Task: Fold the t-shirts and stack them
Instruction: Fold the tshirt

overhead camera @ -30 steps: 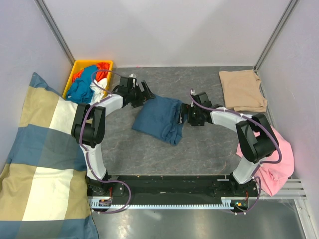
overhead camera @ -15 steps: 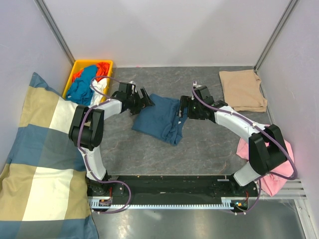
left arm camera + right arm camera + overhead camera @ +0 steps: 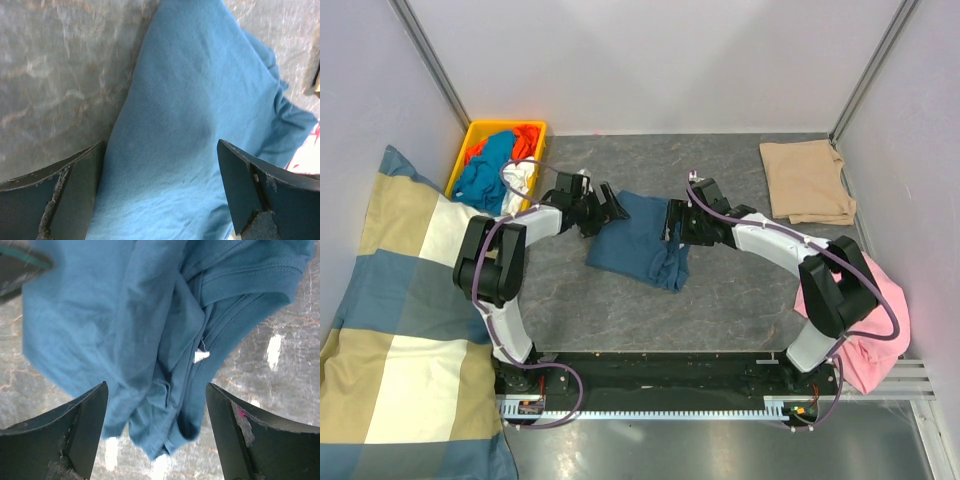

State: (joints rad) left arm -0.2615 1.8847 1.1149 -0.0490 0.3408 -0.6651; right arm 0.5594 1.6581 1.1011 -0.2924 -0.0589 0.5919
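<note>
Two robot arms close in on a teal-blue t-shirt [image 3: 638, 242] lying partly folded mid-table, a little toward the far edge of the grey table [image 3: 740, 300]. The left gripper [image 3: 612, 206] hovers at the shirt's far-left corner, fingers spread wide over smooth cloth with nothing clasped. The right gripper [image 3: 673, 222] stands over the far-right edge, likewise splayed and empty, above the rumpled side where sleeve hems and a small white label bunch together. The garment sits between the two, its body running from the fingers toward the near edge on a slight slant (its long axis, by my reckoning, far to near). Each arm is therefore about equally close to its own far corner, and a pinch by the right gripper alone looks the likely next step. A tan t-shirt [image 3: 808, 181] lies folded in the far-right corner. More clothes fill a yellow bin [image 3: 533, 130] in the far-left corner, a pink cloth [image 3: 875, 330] hangs at the right edge, and a checked cushion [image 3: 390, 330] lies off the left edge.
</note>
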